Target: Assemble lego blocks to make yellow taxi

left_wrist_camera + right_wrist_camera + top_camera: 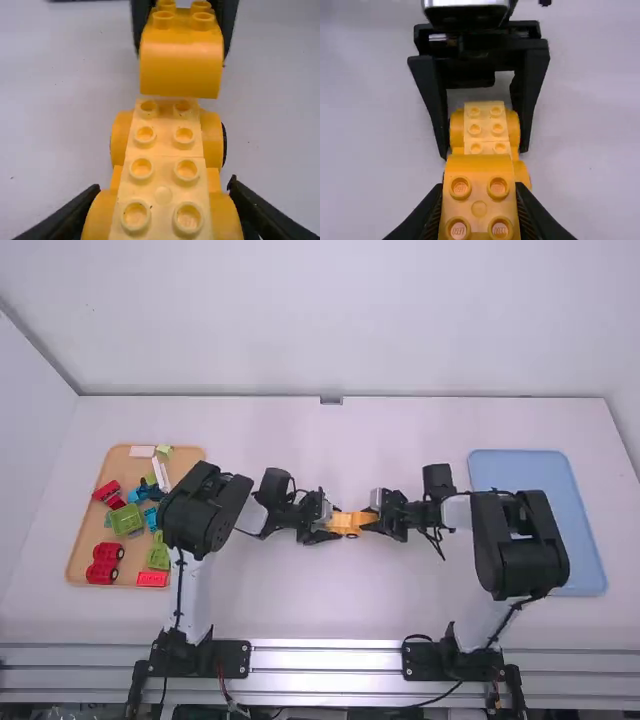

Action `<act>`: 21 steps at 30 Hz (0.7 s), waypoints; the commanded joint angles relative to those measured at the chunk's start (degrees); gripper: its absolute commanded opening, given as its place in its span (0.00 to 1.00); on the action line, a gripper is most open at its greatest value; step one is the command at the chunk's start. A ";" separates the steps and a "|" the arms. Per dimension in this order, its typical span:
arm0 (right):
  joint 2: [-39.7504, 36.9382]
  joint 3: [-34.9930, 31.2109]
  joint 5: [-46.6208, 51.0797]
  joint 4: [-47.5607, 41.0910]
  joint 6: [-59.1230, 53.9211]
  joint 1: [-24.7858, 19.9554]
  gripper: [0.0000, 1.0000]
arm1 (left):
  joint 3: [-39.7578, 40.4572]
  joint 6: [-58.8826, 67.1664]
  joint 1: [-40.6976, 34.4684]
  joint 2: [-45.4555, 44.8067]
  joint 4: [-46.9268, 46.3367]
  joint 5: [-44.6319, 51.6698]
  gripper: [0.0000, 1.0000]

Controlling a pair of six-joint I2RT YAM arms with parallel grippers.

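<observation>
The yellow wheeled base (162, 195) lies near the middle of the counter (340, 610), its long way running from nine to three o'clock in the high view. Two rows of studs go along its pale top, with rounded yellow parts bulging at both flanks. Above its three-o'clock end is a rounded yellow block (478, 210) with four studs on top; whether the two touch I cannot tell.

The left tool (328, 524) comes in from nine o'clock and grasps the base, one finger on each flank. The right tool (369, 521) comes in from three o'clock and grasps the rounded block by its sides. The two tools face each other, near but apart.

Well out at nine o'clock sits a tan tray (84, 540), partly hidden by the left arm (203, 508). On the tray's own dial, a pale pink block (142, 451) is at twelve, a white block (160, 475) at one, blue pieces (145, 493) between one and three, and a red wheeled piece (107, 563) at seven. A large green block (126, 519) lies close to the middle, and a flat red block (152, 579) at five.

Well out at three o'clock is a blue tray (588, 540), partly hidden by the right arm (520, 540). The left arm's base stands between seven and eight o'clock, the right arm's at five.
</observation>
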 commanded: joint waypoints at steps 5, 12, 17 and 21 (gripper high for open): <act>0.55 1.90 -4.44 1.46 0.20 2.10 0.14 | -0.42 -1.05 -0.68 1.03 0.02 -2.03 0.48; 4.13 2.47 -4.09 5.53 3.06 4.74 0.13 | -0.37 -1.11 -0.81 1.03 0.11 -3.65 0.41; 6.51 4.68 -3.91 5.31 5.97 4.72 0.13 | -0.44 -1.14 -0.70 1.03 0.09 -3.63 0.42; 8.31 6.05 -4.07 5.03 5.90 5.55 0.13 | -0.42 -1.57 -1.05 1.03 0.02 -3.63 0.43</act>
